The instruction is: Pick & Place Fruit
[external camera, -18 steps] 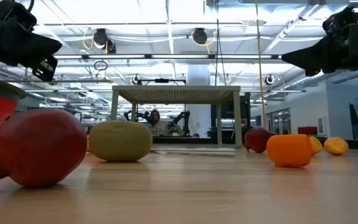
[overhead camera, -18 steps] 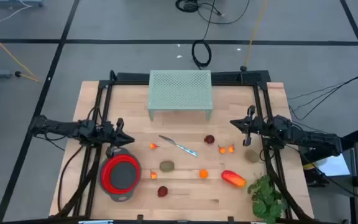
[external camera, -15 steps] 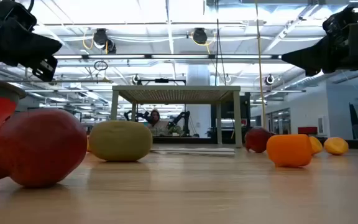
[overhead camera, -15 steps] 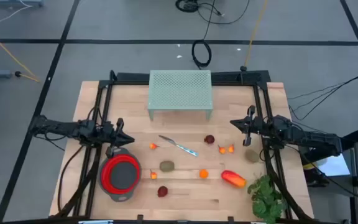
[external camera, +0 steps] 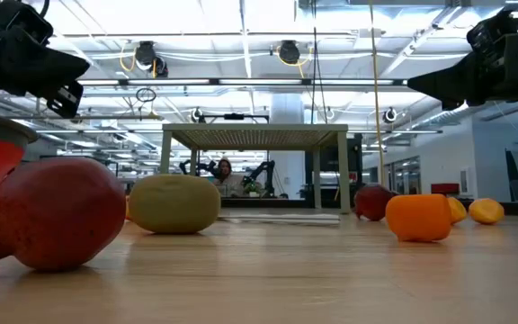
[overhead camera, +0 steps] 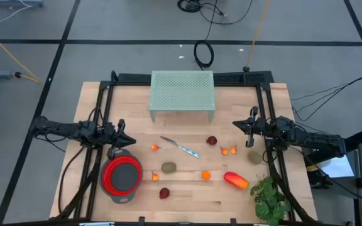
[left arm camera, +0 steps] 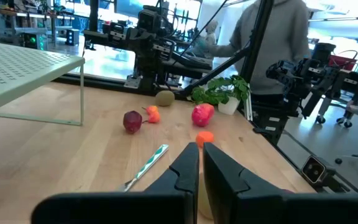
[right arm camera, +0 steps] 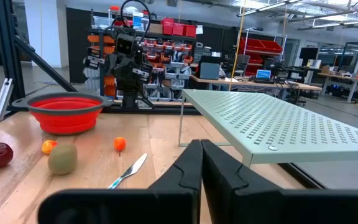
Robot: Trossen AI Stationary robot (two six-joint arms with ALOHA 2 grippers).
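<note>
The left gripper [overhead camera: 131, 142] hangs with its fingers [left arm camera: 188, 167] clenched together on nothing, just above the rim of the red bowl [overhead camera: 122, 175], which sits at the counter's [overhead camera: 137, 122] left front. The right gripper [overhead camera: 235, 125] is likewise pinched tight and empty, fingers [right arm camera: 194, 163] pressed side by side, well to the bowl's right across the counter, above bare wood.

Between the two grippers, to the right of the bowl, the fruit is scattered flat on the counter. Nearest the bowl are a tiny orange piece [overhead camera: 155, 177], an olive-brown oval [overhead camera: 168, 167] and a dark red round piece [overhead camera: 164, 193] towards the front edge. Another tiny orange piece [overhead camera: 155, 148] lies just behind those. Farther right come an orange piece [overhead camera: 205, 175], a second dark red round one [overhead camera: 212, 140] and a pair of small orange ones [overhead camera: 229, 150]. A second olive oval [overhead camera: 254, 157] lies under the right arm. The longer red-orange piece [overhead camera: 236, 180] lies well to the right of the bowl, its long axis running across the counter and tilted slightly, the right end nearer the front.

A thin silver knife [overhead camera: 181, 147] lies diagonally amid the fruit, none of it touching. A pale green perforated stand [overhead camera: 182, 91] stands behind the bowl at the counter's back middle, and a green leafy plant [overhead camera: 270, 198] sits at the far front corner from the bowl, just beside the long piece. Nothing blocks the way between either gripper and the fruit.
</note>
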